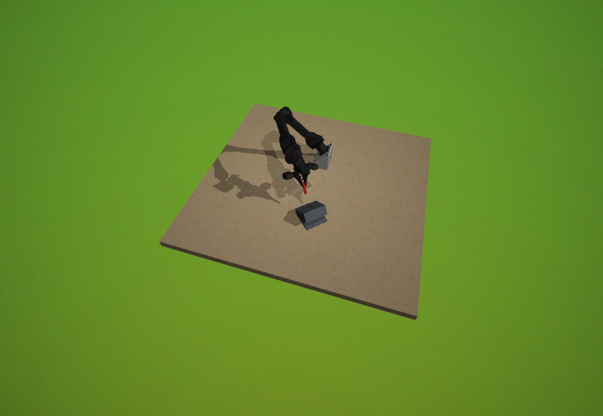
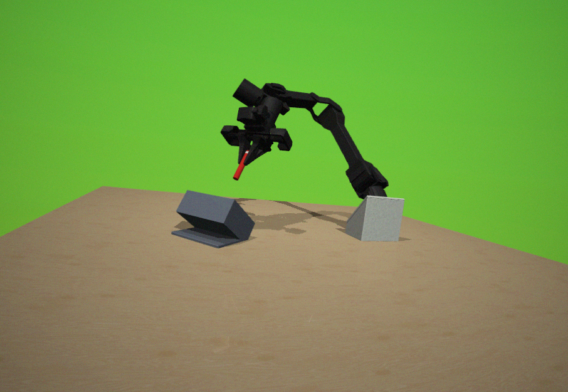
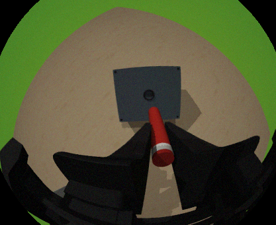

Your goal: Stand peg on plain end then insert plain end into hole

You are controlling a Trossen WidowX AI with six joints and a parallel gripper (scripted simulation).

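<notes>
The parallel-jaw gripper (image 1: 304, 184) (image 2: 242, 162) (image 3: 157, 126) is nearly closed, its two tapered fingers clamped on the red cylindrical peg (image 1: 305, 187) (image 2: 239, 169) (image 3: 159, 130). The peg is held clear of the table and tilted; its plain end projects beyond the fingertips. The white band (image 2: 246, 152) (image 3: 162, 147) is located near the opposite end, on the side toward the gripper body.

In the exterior view, the plain end points down and toward the slate-gray sloped block (image 1: 311, 213) (image 2: 210, 215) (image 3: 147, 83). The peg is outside the block's hole (image 1: 310, 206) (image 3: 149, 94). In the wrist view, the plain end appears just below this round, dark hole, over the lower part of the flat face. Four small dark marks are visible at the corners of that face. The block overhangs a thin base plate (image 1: 317, 224) (image 2: 202, 238), which rests on the table.

From the gripper, the black six-joint arm (image 1: 287, 131) (image 2: 343, 137) rises to a bend and descends to its mounting end on top of a light-gray wedge-shaped block (image 1: 323, 159) (image 2: 383, 219). The wedge stands on the wood-toned table (image 1: 370, 235) (image 2: 293, 305) (image 3: 74, 66), well apart from the slate-gray block. Shadows of the arm fall across the tabletop. A green surround is visible beyond the table edges.
</notes>
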